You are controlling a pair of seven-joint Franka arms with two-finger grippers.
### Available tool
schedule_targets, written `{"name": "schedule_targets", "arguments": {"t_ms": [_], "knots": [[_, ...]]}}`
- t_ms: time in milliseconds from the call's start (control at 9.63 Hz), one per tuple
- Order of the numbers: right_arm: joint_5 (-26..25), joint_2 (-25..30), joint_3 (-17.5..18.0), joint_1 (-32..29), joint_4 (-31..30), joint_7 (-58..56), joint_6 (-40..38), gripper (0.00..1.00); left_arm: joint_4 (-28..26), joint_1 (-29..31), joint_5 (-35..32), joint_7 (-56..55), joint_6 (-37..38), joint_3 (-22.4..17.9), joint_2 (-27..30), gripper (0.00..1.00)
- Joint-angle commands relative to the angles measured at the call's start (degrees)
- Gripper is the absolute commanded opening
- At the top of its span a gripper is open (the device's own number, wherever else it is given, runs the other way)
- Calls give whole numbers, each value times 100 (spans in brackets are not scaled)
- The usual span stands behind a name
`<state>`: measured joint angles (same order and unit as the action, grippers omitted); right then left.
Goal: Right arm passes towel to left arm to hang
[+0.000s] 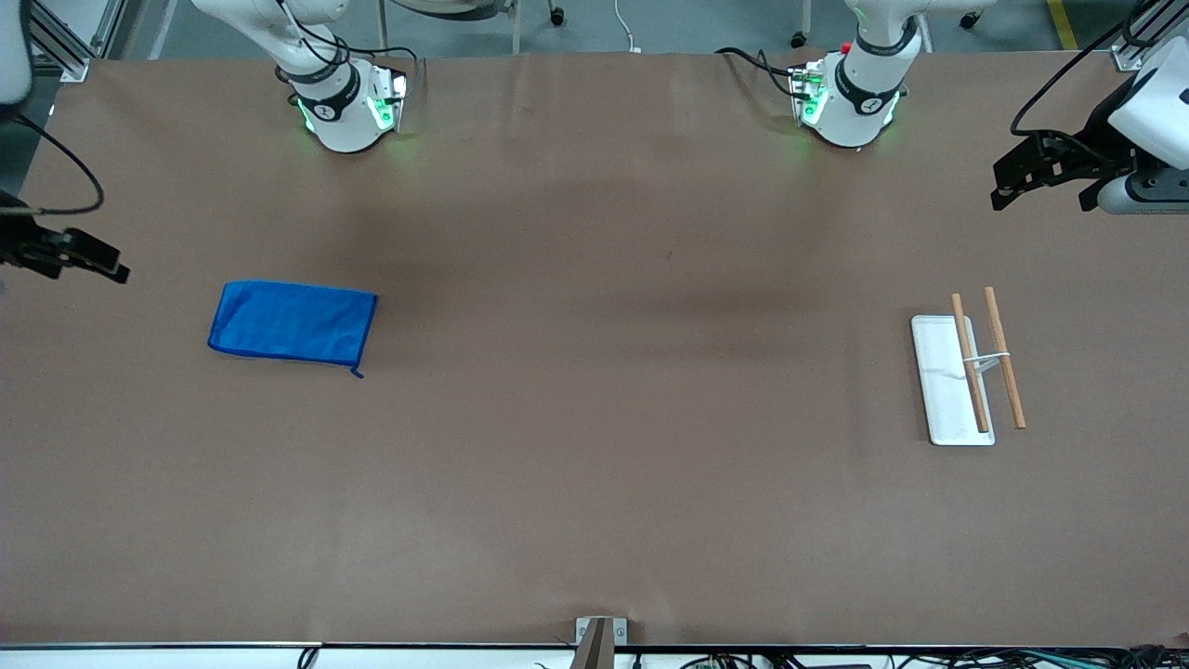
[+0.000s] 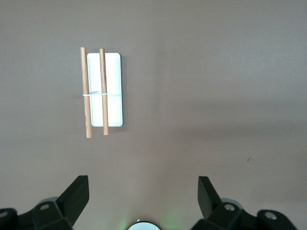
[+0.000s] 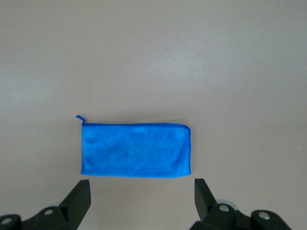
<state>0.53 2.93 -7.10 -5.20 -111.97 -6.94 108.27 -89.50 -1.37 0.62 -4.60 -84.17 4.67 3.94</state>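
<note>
The towel (image 1: 293,321) is a bright blue cloth lying flat on the brown table toward the right arm's end, with a tiny loop (image 1: 356,373) at one corner. It also shows in the right wrist view (image 3: 135,150), just off the open fingers. My right gripper (image 1: 102,260) (image 3: 142,201) hangs open and empty above the right arm's end of the table, apart from the towel. My left gripper (image 1: 1040,190) (image 2: 143,196) hangs open and empty above the left arm's end of the table.
A small rack (image 1: 966,376) with a white flat base and two wooden rods stands toward the left arm's end; it also shows in the left wrist view (image 2: 103,93). A metal post (image 1: 597,641) stands at the table edge nearest the front camera.
</note>
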Motion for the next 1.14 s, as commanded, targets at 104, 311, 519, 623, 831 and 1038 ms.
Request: {"name": "schedule_targets", "arguments": {"t_ms": [104, 311, 519, 623, 831, 1038], "knots": [[-114, 16, 59, -95, -1560, -44, 1735, 97, -15, -13, -98, -32, -21, 25, -226, 100], [-115, -510, 59, -95, -1696, -44, 2231, 96, -6, -13, -98, -32, -21, 25, -235, 100], [-115, -1047, 59, -86, -1766, -36, 2714, 96, -6, -13, -80, -32, -30, 25, -235, 100], [-115, -1301, 59, -86, -1784, -44, 2960, 96, -6, -13, -80, -32, -30, 25, -235, 100], [-115, -1768, 68, -69, -1802, -44, 3427, 96, -6, -13, -80, -32, -38, 25, -235, 100], [-97, -1988, 94, -51, -2011, -36, 3743, 95, -6, -13, -89, -32, -38, 25, -244, 100]]}}
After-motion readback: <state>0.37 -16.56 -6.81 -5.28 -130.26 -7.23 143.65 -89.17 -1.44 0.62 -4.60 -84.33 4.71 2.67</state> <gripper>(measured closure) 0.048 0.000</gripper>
